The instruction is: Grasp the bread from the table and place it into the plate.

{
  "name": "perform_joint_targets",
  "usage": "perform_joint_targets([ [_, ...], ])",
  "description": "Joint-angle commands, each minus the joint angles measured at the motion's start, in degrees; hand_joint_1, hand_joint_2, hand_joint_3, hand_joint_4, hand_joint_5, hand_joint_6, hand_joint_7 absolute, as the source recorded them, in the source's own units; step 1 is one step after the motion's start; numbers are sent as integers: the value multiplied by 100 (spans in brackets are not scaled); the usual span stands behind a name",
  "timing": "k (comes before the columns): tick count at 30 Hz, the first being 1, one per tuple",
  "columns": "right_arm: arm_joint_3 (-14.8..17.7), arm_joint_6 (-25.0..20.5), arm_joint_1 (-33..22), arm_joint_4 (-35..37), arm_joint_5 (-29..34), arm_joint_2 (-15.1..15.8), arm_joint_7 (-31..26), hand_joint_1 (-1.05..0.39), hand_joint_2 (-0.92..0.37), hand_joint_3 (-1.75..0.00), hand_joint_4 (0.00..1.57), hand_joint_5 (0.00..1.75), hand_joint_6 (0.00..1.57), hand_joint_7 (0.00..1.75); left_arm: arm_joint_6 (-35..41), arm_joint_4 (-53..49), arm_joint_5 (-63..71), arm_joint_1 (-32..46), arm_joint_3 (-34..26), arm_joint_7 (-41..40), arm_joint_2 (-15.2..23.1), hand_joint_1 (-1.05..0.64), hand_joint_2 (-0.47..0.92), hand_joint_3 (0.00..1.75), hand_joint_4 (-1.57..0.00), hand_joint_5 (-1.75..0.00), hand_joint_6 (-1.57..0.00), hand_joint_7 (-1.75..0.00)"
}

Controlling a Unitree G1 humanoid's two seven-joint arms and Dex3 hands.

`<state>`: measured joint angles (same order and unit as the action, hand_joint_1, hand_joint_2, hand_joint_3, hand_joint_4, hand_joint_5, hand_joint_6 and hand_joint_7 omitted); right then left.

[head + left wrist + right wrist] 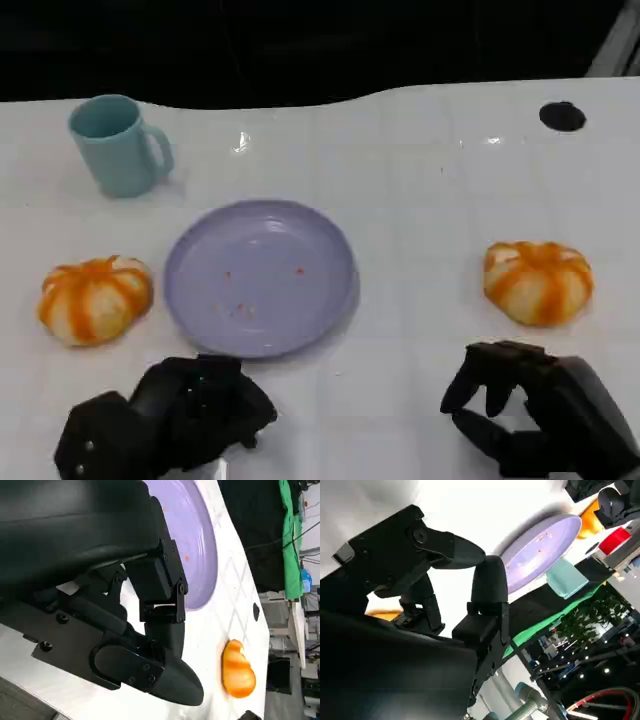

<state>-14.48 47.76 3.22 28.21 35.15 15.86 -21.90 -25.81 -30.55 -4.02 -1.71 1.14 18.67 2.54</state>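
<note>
the right robot hand (535, 415), fingers closed and empty (the left robot hand (175, 415) seems curled), should lower squarely over the right-side bread (538, 281), then carry it to the central plate (260, 275).

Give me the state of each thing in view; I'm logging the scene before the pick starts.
left bread: on the table, left of the plate, untouched.
right bread: on the table, right of the plate, untouched.
plate: upright, holds only a few crumbs.
mug: upright, handle toward the right.
left hand: fingers curled, holding nothing.
right hand: fingers closed, holding nothing.
</note>
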Motion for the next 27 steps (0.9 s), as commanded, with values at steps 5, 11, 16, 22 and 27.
perform_joint_targets([
  [5, 36, 18, 49, 13, 18, 110, -51, -29, -51, -93, 73, 165, 72, 127, 9, -55, -66, -27, -56, 66, 90, -101, 89, 0, -85, -156, -124, -77],
  [11, 42, 26, 27, -11, -11, 105, -41, -30, -52, -91, 73, 164, 72, 126, 50, 5, -54, 0, -47, 50, 97, -101, 89, 0, -86, -155, -124, -77],
  [16, 22, 18, 38, 6, 26, 125, -31, -30, -53, -89, 73, 162, 73, 124, -17, -7, -2, 18, -36, 21, 110, -101, 89, 0, -87, -155, -124, -77],
  [22, 30, -26, 18, -65, -67, 111, 123, -30, -54, -87, 72, 162, 71, 125, 97, 25, -88, 1, -68, 53, 99, -100, 88, 0, -87, -154, -125, -76],
  [27, 33, -15, 24, -41, -41, 91, 84, -30, -54, -87, 72, 161, 71, 124, 83, 0, -66, -11, -63, 32, 105, -100, 88, 0, -86, -155, -125, -76],
])
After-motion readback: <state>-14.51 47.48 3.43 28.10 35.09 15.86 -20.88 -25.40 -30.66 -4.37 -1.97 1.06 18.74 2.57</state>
